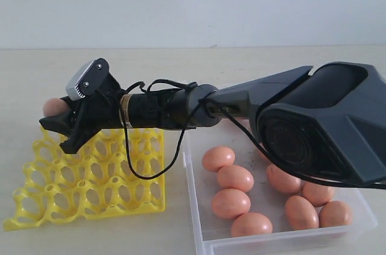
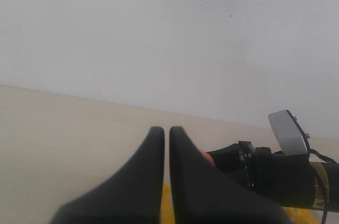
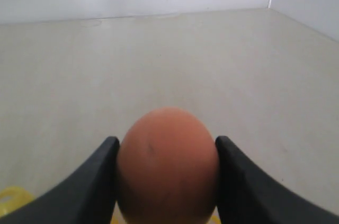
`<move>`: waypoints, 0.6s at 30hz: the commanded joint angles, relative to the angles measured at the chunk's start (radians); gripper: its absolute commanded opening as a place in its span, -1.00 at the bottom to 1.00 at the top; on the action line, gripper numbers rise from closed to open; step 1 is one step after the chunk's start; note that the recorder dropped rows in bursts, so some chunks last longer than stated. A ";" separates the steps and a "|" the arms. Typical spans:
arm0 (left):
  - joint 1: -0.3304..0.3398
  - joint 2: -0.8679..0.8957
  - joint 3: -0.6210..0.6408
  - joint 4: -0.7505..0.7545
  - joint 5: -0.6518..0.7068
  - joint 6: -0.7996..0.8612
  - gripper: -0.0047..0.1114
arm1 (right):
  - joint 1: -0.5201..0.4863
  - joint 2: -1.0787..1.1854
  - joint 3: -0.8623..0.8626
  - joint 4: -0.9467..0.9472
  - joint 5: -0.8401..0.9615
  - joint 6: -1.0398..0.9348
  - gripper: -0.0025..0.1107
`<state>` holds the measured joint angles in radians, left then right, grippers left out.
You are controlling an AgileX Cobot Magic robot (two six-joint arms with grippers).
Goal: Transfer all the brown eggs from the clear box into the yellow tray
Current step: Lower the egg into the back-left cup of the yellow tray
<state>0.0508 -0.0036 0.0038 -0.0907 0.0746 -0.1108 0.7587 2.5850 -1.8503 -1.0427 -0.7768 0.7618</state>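
Brown eggs (image 1: 235, 178), eight that show, lie loose in the clear box (image 1: 199, 231) on the right of the exterior view, a few partly behind the right arm (image 1: 313, 122). That arm stretches across to the left, over the far side of the yellow tray (image 1: 90, 188). At its tip the held egg (image 1: 54, 106) peeks out, gripped in the right jaws and raised above the tray.

From the left wrist, the left jaws stand pressed almost together, with only a thin slit between them, holding nothing over the tabletop (image 2: 63, 128). Beyond them the right arm (image 2: 275, 173) shows an orange sliver of the held egg (image 2: 205, 156), with a bit of the yellow tray (image 2: 302, 216) below.

From the right wrist, the held egg (image 3: 167, 163) sits squarely between the right jaws and touches the inner face of each. The jaws are spread just to its width. A corner of the yellow tray (image 3: 10, 197) shows underneath, with the tabletop (image 3: 159, 60) beyond.
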 commanded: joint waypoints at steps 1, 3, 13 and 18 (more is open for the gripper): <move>-0.006 0.004 -0.004 0.002 -0.007 -0.001 -0.85 | -0.005 0.010 -0.006 -0.010 0.004 -0.006 -0.96; -0.006 0.004 -0.004 0.002 -0.007 -0.001 -0.85 | -0.005 0.010 -0.006 -0.010 0.004 -0.009 -0.96; -0.006 0.004 -0.004 0.002 -0.007 -0.001 -0.85 | 0.016 0.010 -0.037 -0.095 0.042 -0.015 -0.96; -0.006 0.004 -0.004 0.002 -0.007 -0.001 -0.85 | 0.017 0.010 -0.037 -0.093 0.069 -0.016 -0.96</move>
<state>0.0508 -0.0036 0.0038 -0.0907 0.0746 -0.1108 0.7772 2.5999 -1.8826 -1.1355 -0.7200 0.7426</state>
